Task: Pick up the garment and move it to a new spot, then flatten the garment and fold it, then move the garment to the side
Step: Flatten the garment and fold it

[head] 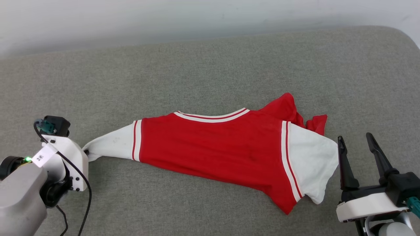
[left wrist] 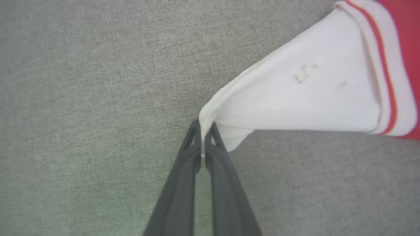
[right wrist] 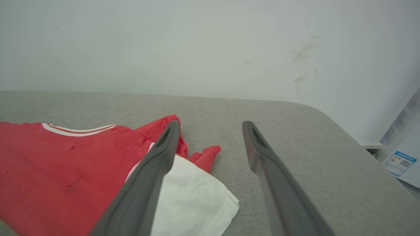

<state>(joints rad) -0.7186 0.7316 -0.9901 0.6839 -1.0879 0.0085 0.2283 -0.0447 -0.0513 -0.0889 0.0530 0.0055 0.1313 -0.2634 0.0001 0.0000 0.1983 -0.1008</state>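
The garment (head: 213, 147), a red T-shirt with white sleeves and striped trim, lies stretched across the grey cushion, bunched at its far right. My left gripper (left wrist: 204, 126) is shut on the tip of the garment's left white sleeve (left wrist: 305, 95); in the head view the sleeve (head: 111, 146) runs taut to the left gripper's white wrist body (head: 70, 157), which hides the fingers. My right gripper (head: 356, 137) stands open just right of the other white sleeve (head: 311, 164), holding nothing. In the right wrist view its left finger crosses in front of that sleeve (right wrist: 193, 200).
The grey cushion (head: 210, 65) stretches bare behind and in front of the shirt. A pale wall (right wrist: 197, 46) rises behind it. The cushion's rounded right corner (right wrist: 331, 121) drops off, with a labelled white box (right wrist: 402, 165) beyond.
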